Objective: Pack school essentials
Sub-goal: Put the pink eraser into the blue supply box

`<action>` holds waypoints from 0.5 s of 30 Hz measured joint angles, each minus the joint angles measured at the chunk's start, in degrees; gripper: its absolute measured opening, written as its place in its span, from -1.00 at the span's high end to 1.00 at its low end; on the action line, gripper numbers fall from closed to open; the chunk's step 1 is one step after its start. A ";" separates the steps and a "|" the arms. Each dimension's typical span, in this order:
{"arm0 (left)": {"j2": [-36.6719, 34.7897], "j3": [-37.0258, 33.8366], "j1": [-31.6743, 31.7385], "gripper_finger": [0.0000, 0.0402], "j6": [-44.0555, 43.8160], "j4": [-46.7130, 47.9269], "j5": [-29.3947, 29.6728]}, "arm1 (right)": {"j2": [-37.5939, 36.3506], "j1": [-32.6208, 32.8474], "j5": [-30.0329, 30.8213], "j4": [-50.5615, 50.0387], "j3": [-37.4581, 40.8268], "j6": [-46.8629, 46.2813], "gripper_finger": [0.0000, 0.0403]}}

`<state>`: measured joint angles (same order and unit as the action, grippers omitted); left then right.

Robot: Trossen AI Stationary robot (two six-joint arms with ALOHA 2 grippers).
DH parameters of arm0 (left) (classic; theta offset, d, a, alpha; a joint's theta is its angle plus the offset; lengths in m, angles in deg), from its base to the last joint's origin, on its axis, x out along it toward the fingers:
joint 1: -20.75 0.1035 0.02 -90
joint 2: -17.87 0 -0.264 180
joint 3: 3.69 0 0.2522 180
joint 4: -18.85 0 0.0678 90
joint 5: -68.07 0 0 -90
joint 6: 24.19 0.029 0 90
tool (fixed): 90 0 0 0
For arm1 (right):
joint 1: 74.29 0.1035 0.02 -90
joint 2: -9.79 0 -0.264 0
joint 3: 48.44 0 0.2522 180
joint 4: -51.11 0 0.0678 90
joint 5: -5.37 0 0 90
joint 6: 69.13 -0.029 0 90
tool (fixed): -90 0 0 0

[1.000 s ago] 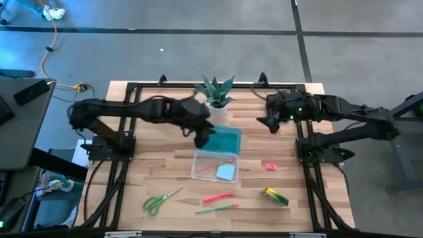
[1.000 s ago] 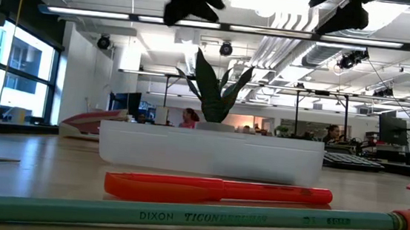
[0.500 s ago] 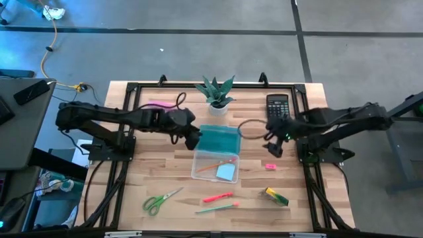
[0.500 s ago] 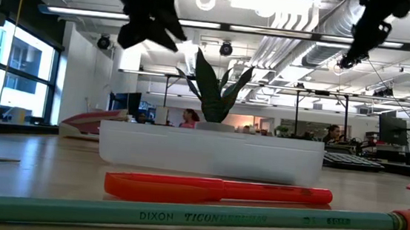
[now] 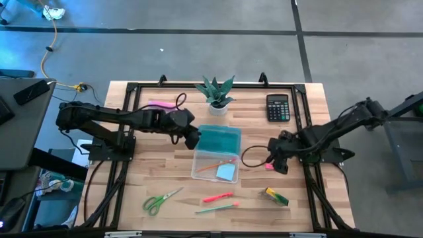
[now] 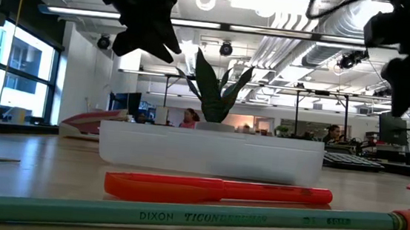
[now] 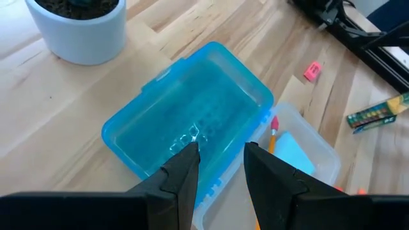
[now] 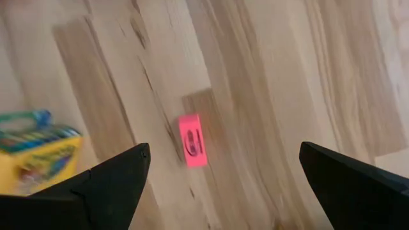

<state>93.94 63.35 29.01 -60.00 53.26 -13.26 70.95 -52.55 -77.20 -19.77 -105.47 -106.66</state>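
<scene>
- Since half a second ago, the right gripper (image 5: pixel 277 162) has swung from near the black calculator (image 5: pixel 277 107) down to just above the tiny pink eraser (image 8: pixel 193 148), well to the right of the clear pencil box (image 5: pixel 198 168); the left arm has hardly shifted.
- Left gripper (image 7: pixel 217 166) hovers over the blue lid (image 7: pixel 192 128) at the box's far-left corner, fingers nearly closed, a narrow gap between them, grasping nothing.
- Right gripper's fingers are spread wide, released, with the eraser lying between them on bare wood.
- Inside the box lie the orange pencil (image 5: pixel 217 165) and the light-blue square note pad (image 5: pixel 227 172); near-left of the box sit the green-handled scissors (image 5: pixel 158 200), in front of it the pink-red pen (image 5: pixel 217 197) and green pencil (image 5: pixel 217 208), and to its near-right the yellow-green crayon box.
- Risk: the eraser is small and flat, so the fingers could close over it or nudge it aside if the descent lands off-centre.
- Risk: the crayon box lies near the eraser and might be bumped by the wide fingers.
- Eraser's long axis, seen from above, appears to run roughly across the table, toward the box; it is too small for me to be sure.
</scene>
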 joint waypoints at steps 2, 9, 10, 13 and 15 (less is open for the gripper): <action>0.02 0.00 -0.02 0.44 0.00 0.02 0.53 | 0.08 0.99 0.01 1.36 1.93 0.00 -0.94; 0.01 0.02 -0.02 0.44 0.00 -0.07 1.04 | 4.63 3.60 0.45 10.77 7.69 0.36 -0.94; 0.02 0.02 -0.02 0.44 0.00 -0.04 1.05 | 5.77 3.62 0.46 11.82 7.96 0.39 -0.94; 0.02 0.02 -0.02 0.44 -0.02 -0.03 1.06 | 9.37 4.03 0.28 14.52 8.23 0.73 -0.94; 0.01 0.02 -0.02 0.44 -0.04 -0.05 1.06 | 11.90 4.66 -0.43 16.90 8.20 2.47 -0.94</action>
<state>93.96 63.37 28.98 -60.04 53.20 -12.19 82.86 -47.89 -77.63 -2.87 -97.27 -104.19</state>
